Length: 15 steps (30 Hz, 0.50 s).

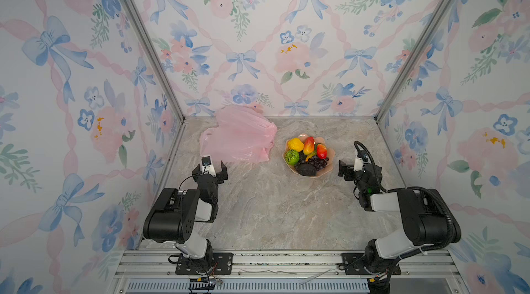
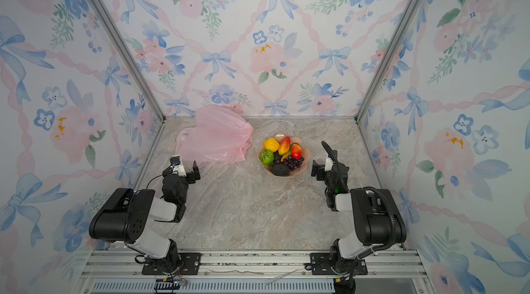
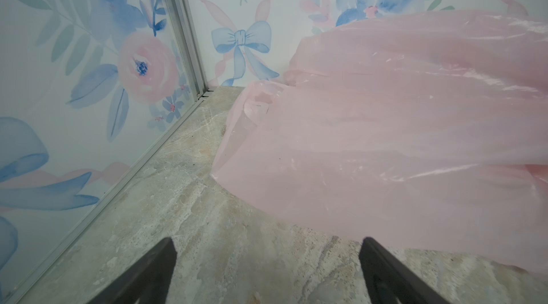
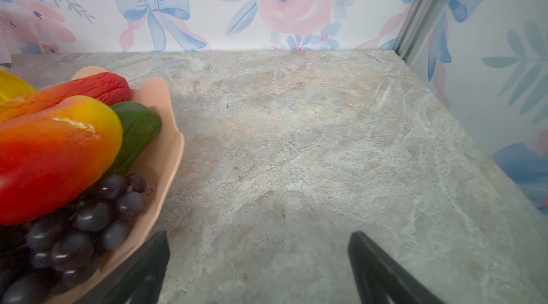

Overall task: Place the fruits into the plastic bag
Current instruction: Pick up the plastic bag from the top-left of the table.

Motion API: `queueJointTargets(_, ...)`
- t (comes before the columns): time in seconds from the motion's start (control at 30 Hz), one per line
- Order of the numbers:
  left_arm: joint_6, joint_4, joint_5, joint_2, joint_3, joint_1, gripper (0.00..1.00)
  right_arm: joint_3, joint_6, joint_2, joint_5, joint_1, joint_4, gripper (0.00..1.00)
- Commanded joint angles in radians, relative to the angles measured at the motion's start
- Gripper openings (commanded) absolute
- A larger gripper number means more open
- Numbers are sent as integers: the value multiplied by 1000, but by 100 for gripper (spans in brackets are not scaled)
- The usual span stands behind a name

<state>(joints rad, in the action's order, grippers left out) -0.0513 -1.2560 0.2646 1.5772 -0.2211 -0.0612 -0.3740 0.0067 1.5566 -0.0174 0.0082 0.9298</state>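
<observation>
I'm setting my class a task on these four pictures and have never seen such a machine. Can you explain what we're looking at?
Two robot arms stand at the near edge of a marble-look table, each ending in a two-fingered gripper. Two pictures look down from overhead, nearly identical; the other two come from cameras on the arms' wrists. On the table lie a crumpled pink plastic bag and a peach dish piled with toy fruits. The left gripper, by the bag, and the right gripper, by the dish, are both open and hold nothing.

Fruits [image 1: 309, 145] in dish [image 1: 330, 154], right of bag [image 1: 241, 134]
</observation>
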Motion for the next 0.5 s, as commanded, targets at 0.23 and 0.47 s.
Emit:
queueJointTargets(0.23, 16, -17, -4, -1, 2, -4, 98, -20, -3, -6, 13, 8, -19, 96)
queueJointTargets(0.47, 17, -17, 1, 0, 0, -6, 98, -20, -1, -6, 13, 8, -19, 96)
